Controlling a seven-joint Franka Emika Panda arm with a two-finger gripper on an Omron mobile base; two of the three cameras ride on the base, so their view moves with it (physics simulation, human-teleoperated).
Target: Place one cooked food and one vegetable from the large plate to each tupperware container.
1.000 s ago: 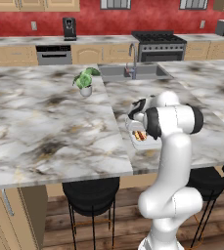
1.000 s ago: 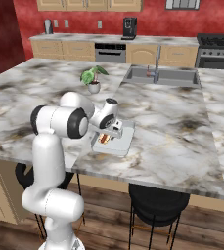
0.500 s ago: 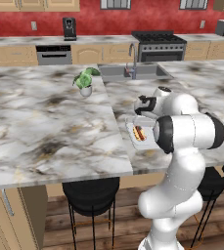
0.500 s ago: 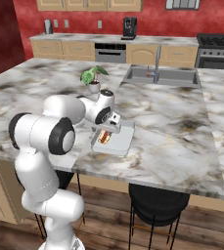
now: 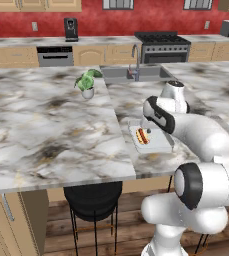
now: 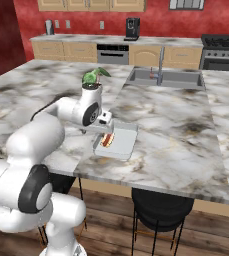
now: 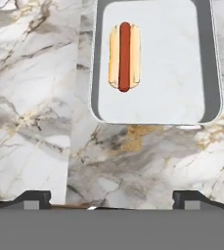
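On the marble counter [image 5: 46, 130] we see a potted plant [image 5: 87, 83] at far left. To its right, near the counter's front edge, lies one tupperware container [image 5: 151, 139] holding a hot dog [image 7: 124, 56] in its left half. Our gripper [image 7: 111, 197] hovers above, jaws spread wide and empty.

Glossy veined marble counter [image 7: 35, 122]; smooth, perhaps plastic, matt grey-white tupperware container [image 7: 209, 63]
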